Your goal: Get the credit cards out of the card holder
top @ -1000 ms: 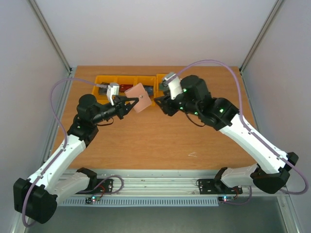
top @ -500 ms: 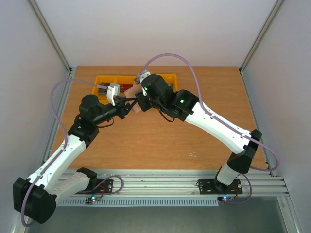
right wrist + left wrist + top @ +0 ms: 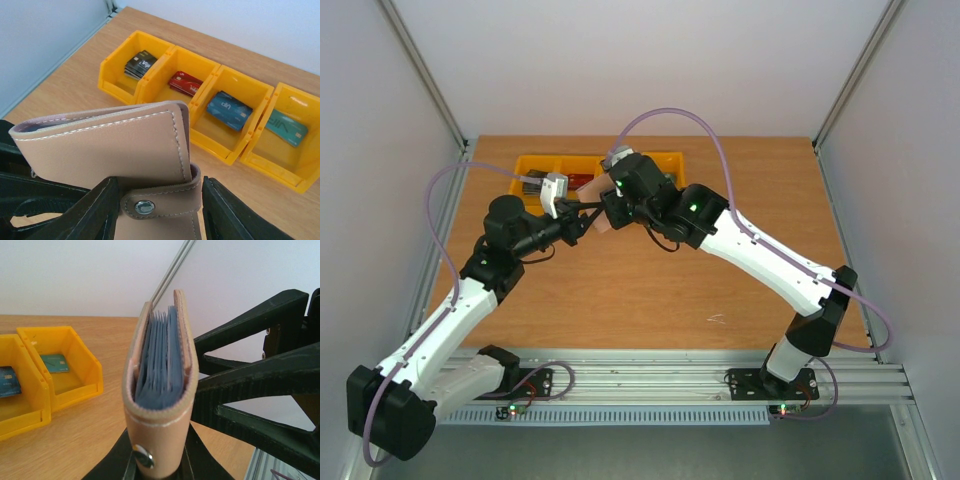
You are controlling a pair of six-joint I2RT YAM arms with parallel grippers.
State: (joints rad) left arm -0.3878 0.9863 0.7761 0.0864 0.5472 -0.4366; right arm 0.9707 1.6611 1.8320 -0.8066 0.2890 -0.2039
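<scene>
Card holder (image 3: 159,440) contents edge-on, cards inside indistinguishable from blue sleeves (image 3: 159,360); strap (image 3: 160,220) cut off below.

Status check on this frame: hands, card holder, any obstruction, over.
Left hand shut on card holder, held upright. Right hand straddles its snap strap, grip unclear. Nothing in the way; yellow bins beyond hold cards.

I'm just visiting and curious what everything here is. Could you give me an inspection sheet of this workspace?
Surface: wooden table, faint pale mark toward its near edge.
Job's things: card holder folded, held above the table; no card sticking out.
Clutter: four yellow bins at the back, cards in each.
Grippers: left gripper shut on the card holder; right gripper straddles its snap strap, grip unclear.
Cables: purple cables loop above both arms.
Surroundings: pale walls, metal frame posts.
</scene>
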